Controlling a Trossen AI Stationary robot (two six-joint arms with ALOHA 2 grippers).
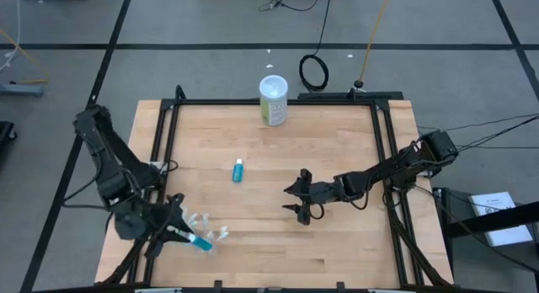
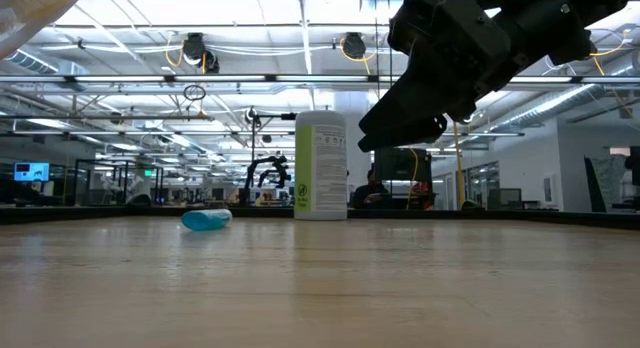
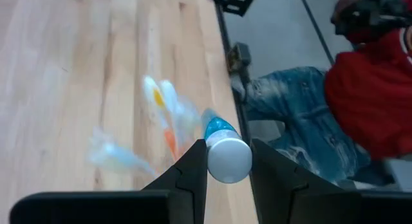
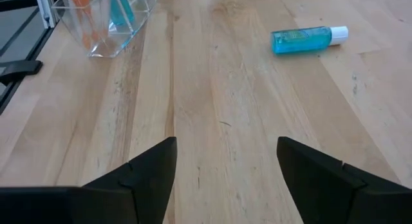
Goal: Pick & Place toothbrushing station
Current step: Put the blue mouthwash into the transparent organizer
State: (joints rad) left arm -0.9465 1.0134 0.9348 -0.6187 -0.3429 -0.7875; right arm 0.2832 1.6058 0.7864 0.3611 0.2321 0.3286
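Patience is what this step asks of you, because the left gripper (image 1: 173, 230) is clenched on a small teal tube (image 3: 222, 143) by its white cap end, above the near left corner of the table (image 1: 337, 251). I judge that you are bringing this tube to the clear plastic cup (image 4: 106, 21), which stands just beside the gripper and already has toothbrushes (image 3: 161, 111) in it. Keep the tube over the opening before you let go, and lower it slowly; the cup looks thin and light, so a touch on its rim could tip it.

The tube is smooth, round and slippery, so hold it firmly. A second teal tube (image 1: 238, 170) lies on its side near the middle of the wood, well apart from the cup. The right gripper (image 1: 301, 199) hovers with fingers spread wide, holding nothing, right of the centre. The tall white-and-green canister (image 1: 273, 100) stands upright at the far edge. The table is pale wood with a fine grain.
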